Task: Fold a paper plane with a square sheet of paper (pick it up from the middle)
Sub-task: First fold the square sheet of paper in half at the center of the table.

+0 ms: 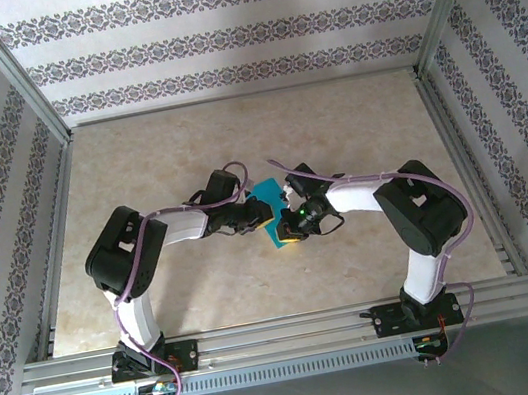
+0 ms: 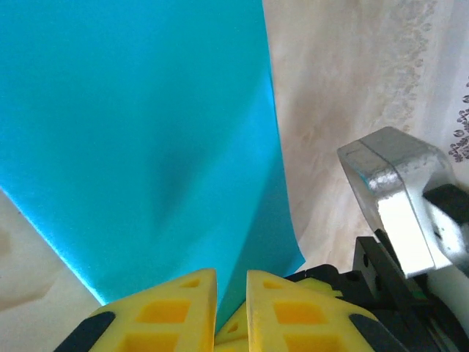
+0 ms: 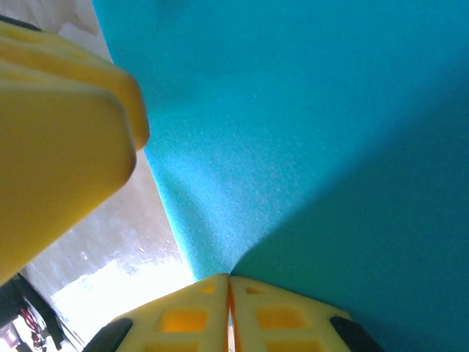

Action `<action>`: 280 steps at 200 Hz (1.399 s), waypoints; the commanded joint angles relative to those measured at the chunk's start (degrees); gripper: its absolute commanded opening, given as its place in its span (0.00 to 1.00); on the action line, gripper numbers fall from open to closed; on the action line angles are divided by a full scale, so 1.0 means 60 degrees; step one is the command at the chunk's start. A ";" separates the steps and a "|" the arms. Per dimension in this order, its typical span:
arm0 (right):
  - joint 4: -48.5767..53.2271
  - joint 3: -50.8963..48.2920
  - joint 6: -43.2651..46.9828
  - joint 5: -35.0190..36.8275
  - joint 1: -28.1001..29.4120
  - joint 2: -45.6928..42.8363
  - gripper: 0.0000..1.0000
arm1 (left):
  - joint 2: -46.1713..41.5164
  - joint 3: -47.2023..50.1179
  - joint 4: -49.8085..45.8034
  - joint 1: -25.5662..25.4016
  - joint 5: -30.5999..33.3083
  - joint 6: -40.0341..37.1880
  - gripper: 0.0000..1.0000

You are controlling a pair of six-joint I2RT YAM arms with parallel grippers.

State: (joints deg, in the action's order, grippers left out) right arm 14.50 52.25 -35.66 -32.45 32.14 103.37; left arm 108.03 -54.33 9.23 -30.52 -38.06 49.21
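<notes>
Left gripper (image 2: 231,276): yellow plastic two-finger claw, nearly closed, thin slit left, empty, just over the thin teal-blue square sheet of paper (image 2: 146,139). The sheet sits mid-table between the two claws and lies on the beige marbled table (image 1: 234,142). Soft bend across it, no sharp crease visible. Right gripper (image 3: 229,279): same yellow claw, fingers pressed flat together, with the sheet coming straight out of the seam.

Step, as I judge it: right claw holding or pressing the sheet at the table. To do it well:
- keep the right claw firm
- move the right claw gently so the thin paper neither tears nor slips
- bring the edges level before pressing any crease
- avoid dragging the sheet

Counts: one sheet, two grippers, two arms, one table.
</notes>
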 commanded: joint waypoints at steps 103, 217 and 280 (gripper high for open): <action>0.2195 -0.0312 0.0542 0.2477 0.0107 0.1038 0.12 | 0.1184 -0.2105 -0.3627 0.0228 0.1927 -0.2830 0.18; 0.2081 -0.0665 0.0597 0.2654 0.0049 0.1227 0.12 | 0.2408 -0.4067 -0.4698 0.1538 0.1883 -0.4697 0.19; 0.1921 -0.0809 0.0542 0.2553 0.0015 0.1112 0.12 | 0.3011 -0.5141 -0.5362 0.2240 0.2281 -0.5139 0.20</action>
State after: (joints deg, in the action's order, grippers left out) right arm 13.15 53.23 -33.04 -28.73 32.47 104.53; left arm 122.54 -82.32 -21.76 -22.09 -36.14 22.17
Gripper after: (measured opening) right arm 0.118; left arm 0.194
